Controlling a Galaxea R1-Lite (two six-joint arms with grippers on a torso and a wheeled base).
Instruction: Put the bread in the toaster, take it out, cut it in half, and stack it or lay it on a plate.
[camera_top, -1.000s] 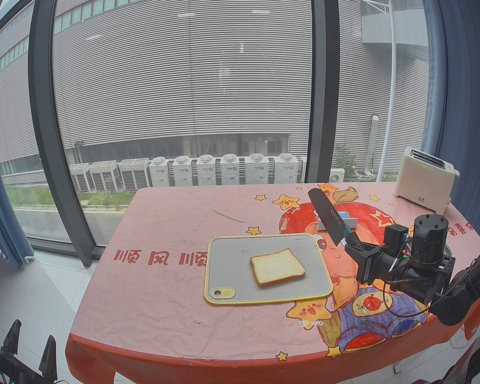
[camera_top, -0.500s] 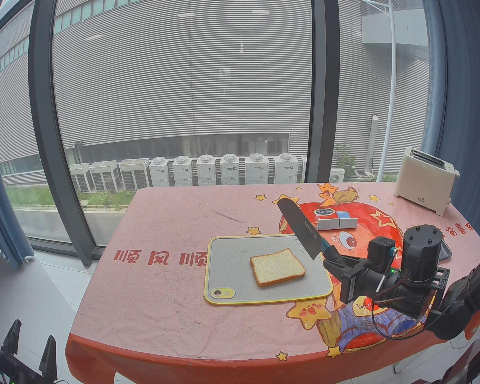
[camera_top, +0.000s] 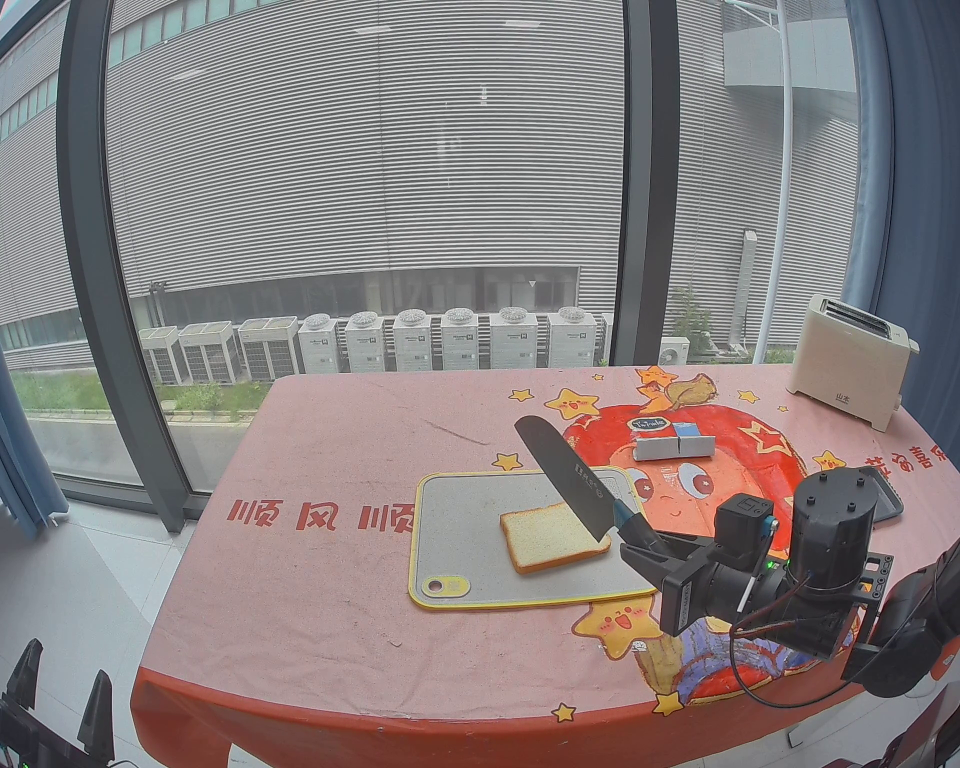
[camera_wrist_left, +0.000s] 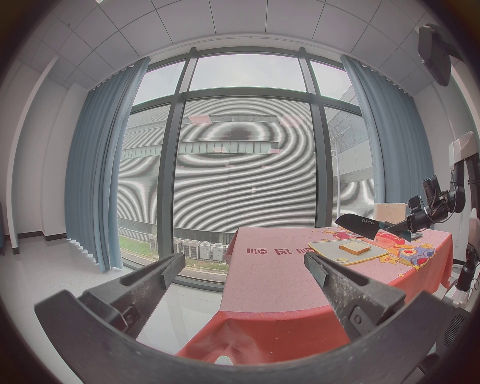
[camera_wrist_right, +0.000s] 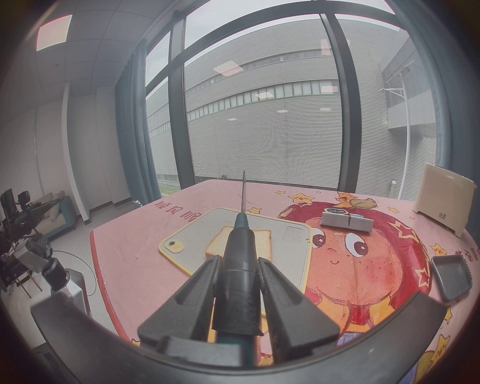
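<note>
Sweeping in from the right side of the table (camera_top: 330, 600), the right gripper (camera_top: 645, 550) has carried the knife (camera_top: 570, 478) leftward, and the blade that a moment ago hung over the printed cloth beside the cutting board (camera_top: 460, 540) now hangs over the board's right part.

Nearest, below the table's near left corner, the left gripper (camera_top: 62, 680) sits off the table with its fingers (camera_wrist_left: 145, 285) spread wide and empty. Near the front right edge, the right gripper's fingers (camera_wrist_right: 285, 305) are clamped on the knife's handle. The blade slants upward and away, with its tip above the board's far edge.

The bread (camera_top: 540, 548) lies flat on the board, right of its middle, uncut. From the right wrist the blade shows edge-on, pointing up beyond the slice's far edge, with the handle in front of the slice's middle.

Cutting is the step in hand. It probably calls for levelling the blade before lowering it, so that the edge meets the crust along its whole length, then pressing with a short draw. Nothing pins the slice, so a hard push could slide it.

Farther back, a small blue-and-white block (camera_top: 673, 442) sits beyond the board, a dark tray (camera_top: 885, 495) lies by the right edge, and the toaster (camera_top: 850, 370) stands at the far right corner.
</note>
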